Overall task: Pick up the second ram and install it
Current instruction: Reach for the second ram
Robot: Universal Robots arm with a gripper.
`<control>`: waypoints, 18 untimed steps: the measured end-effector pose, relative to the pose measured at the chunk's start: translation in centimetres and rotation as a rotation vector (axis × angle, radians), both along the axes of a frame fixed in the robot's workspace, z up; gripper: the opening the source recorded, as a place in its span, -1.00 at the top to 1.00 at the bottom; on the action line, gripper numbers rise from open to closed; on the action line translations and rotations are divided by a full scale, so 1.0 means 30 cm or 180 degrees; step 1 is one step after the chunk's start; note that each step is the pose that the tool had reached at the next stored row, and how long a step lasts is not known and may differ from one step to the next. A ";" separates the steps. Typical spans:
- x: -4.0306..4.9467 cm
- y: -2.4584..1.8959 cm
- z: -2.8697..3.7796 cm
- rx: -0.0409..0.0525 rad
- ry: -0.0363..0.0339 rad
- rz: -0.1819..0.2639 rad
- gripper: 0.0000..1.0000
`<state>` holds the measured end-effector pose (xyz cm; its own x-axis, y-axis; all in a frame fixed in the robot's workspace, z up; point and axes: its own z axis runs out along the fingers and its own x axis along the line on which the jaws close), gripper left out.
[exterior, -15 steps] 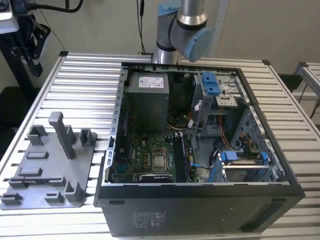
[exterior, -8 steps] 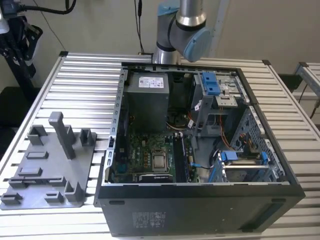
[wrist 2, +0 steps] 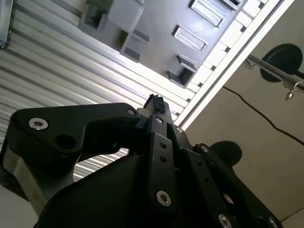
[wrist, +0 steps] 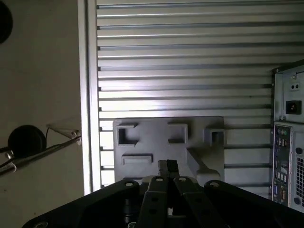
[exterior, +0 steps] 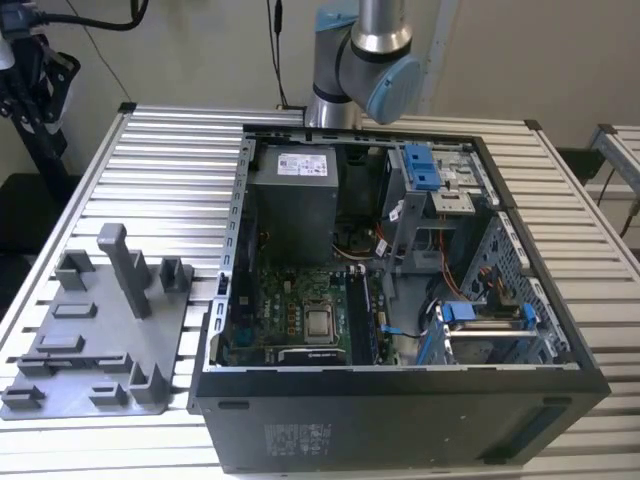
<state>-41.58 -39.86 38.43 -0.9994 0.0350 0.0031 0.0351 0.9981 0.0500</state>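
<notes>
Fingers point(wrist: 164, 167) pressed tip to tip above the grey fixture point(wrist: 152, 138).

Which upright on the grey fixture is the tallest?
The slim post near the middle of the grey fixture: it stands well above the low blocks around it.

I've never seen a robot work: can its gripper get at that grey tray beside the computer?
Probably yes: in the first wrist view the gripper hangs above the grey tray, with nothing visible between them.
</notes>
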 end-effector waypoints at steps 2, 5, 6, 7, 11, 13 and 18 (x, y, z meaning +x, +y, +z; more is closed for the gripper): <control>0.000 -0.002 -0.002 0.0000 -0.0001 0.0000 0.79; 0.000 -0.004 -0.003 0.0000 0.0000 0.0000 0.79; 0.000 -0.006 -0.004 0.0000 0.0000 0.0000 0.79; 0.000 -0.010 -0.004 0.0000 0.0000 0.0000 0.79; 0.000 -0.042 -0.007 0.0000 0.0000 0.0000 0.79; 0.000 -0.066 -0.009 0.0000 0.0000 0.0000 0.79; -0.002 -0.141 -0.017 0.0000 0.0000 0.0000 0.79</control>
